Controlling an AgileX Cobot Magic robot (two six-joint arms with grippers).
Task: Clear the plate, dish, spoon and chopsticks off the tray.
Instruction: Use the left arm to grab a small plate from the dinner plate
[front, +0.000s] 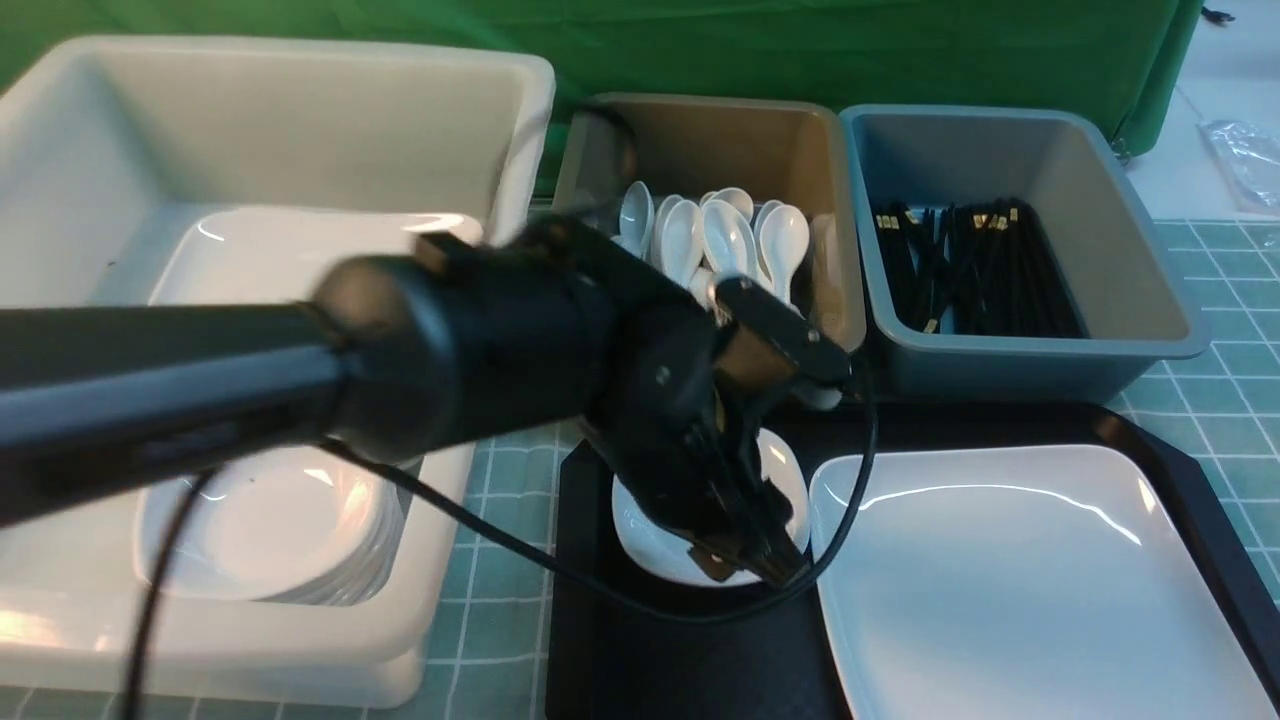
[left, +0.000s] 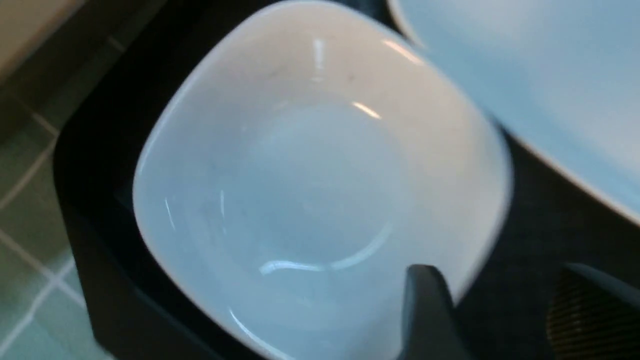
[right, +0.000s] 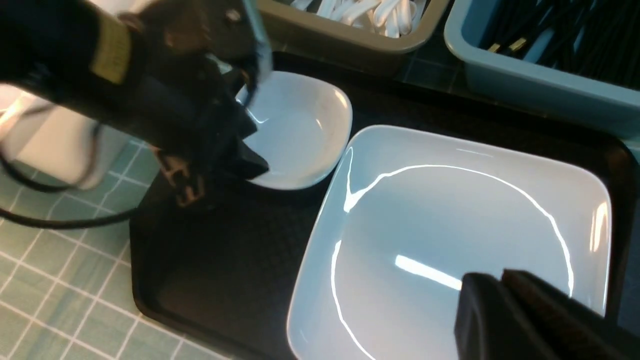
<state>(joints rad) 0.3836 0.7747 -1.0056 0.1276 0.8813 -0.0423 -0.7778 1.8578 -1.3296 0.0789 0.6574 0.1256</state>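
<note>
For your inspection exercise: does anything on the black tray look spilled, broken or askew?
Nothing stands out. The small white rounded-square dish and the large glossy white plate lie flat and empty on the black plastic tray; no spill or crack shows.

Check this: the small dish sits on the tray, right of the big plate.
Wrong side: the front view shows the small dish on the tray, left of the big plate.
</note>
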